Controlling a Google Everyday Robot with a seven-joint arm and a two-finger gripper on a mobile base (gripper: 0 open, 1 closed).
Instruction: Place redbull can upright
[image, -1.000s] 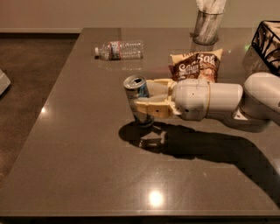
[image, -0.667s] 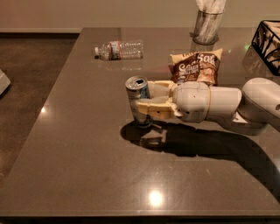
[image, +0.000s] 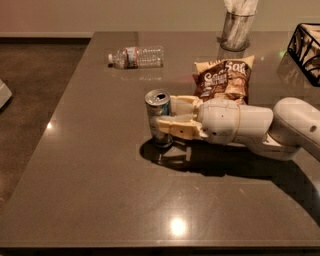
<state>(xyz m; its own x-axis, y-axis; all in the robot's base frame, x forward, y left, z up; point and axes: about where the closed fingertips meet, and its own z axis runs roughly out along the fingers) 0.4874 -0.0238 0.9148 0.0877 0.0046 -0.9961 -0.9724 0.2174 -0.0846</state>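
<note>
Dark, glossy counter (image: 100, 165) fills most of the view, with brown floor (image: 30, 85) to its left and a pale wall along the far edge. Near the middle of the counter the redbull can (image: 156, 106) stands upright, its silver top with the opening facing up. Its base is at the counter's surface, though whether it rests there cannot be told. The gripper (image: 162, 116) reaches in from the right and is opening around the can. One cream finger (image: 176, 101) lies on the can's far side and the other (image: 172, 129) crosses its near side. Behind the gripper, the white arm (image: 250, 125) runs off toward the right edge and casts a broad shadow (image: 210, 160) on the counter just nearer than itself.

Farther back and to the left, a clear water bottle (image: 136, 56) lies on its side, well apart from the can. A brown chip bag (image: 224, 77) stands upright just beyond the arm. At the far edge stands a grey cup (image: 236, 31), and a black wire basket (image: 306, 50) sits at the far right. A bright spot of reflected light (image: 176, 226) shows near the front edge.
</note>
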